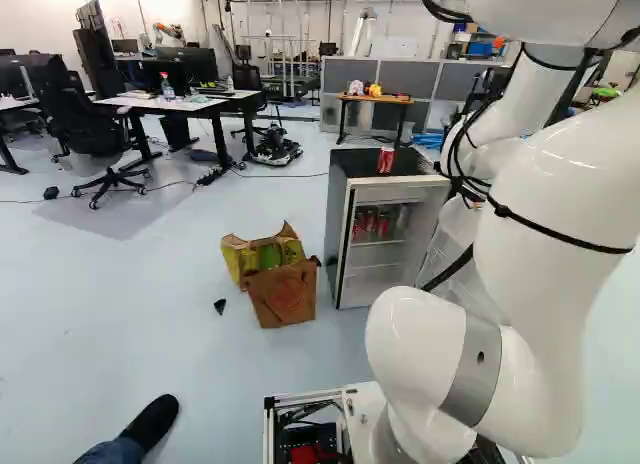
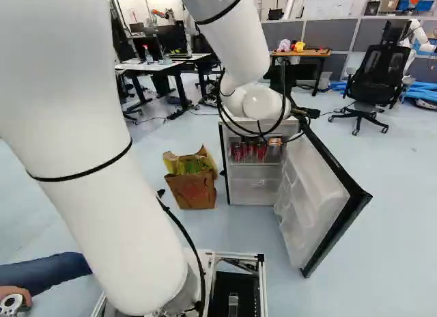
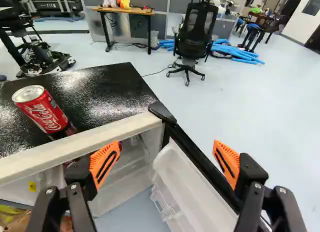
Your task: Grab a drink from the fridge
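My gripper (image 3: 166, 161) stands open in the wrist view with nothing gripped, above the front corner of the fridge where the door hinges. In the base views the arm hides its fingers. The fridge (image 1: 342, 229) has a black top and a door (image 2: 334, 194) swung wide open. Several drink cans (image 2: 249, 152), mostly red, stand on its upper shelf. A red can (image 3: 45, 112) stands on the fridge top, beyond one finger and to its side; it shows as a red can (image 1: 385, 161) in the left base view too.
Beside the fridge, a brown paper bag (image 1: 284, 294) and a yellow-green bag (image 1: 262, 252) stand on the floor. The open door juts toward the base. Behind are a small wooden table (image 3: 125, 11) and an office chair (image 3: 192, 32). A person's foot (image 1: 155, 421) is near the base.
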Robot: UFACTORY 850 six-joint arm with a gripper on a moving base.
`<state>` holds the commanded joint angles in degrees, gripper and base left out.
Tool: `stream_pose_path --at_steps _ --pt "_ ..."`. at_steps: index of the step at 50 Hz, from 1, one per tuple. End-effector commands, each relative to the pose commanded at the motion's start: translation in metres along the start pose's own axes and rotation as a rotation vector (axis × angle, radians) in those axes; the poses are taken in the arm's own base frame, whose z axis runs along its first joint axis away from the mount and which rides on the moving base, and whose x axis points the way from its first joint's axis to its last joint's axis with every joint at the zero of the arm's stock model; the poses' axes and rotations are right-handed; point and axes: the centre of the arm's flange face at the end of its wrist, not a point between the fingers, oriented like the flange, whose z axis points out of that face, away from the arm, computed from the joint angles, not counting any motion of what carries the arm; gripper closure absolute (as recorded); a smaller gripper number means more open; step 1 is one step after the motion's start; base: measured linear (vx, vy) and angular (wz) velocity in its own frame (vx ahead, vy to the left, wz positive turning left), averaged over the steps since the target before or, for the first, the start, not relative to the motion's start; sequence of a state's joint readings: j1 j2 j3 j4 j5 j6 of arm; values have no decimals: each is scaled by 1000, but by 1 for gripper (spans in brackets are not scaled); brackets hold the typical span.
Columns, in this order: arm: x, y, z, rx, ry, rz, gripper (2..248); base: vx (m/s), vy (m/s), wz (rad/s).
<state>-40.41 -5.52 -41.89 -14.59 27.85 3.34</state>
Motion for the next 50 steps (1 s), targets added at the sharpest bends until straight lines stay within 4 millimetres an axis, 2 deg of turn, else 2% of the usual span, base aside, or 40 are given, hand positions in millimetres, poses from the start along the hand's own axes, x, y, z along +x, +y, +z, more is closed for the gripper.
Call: stream_pose_path --at_steps 10,38,50 --pt "4 18 -4 -39 -26 20 3 0 0 0" --pt "-8 66 5 -131 -158 90 3 0 0 0" --pt "-9 85 15 -164 -200 126 3 0 0 0"
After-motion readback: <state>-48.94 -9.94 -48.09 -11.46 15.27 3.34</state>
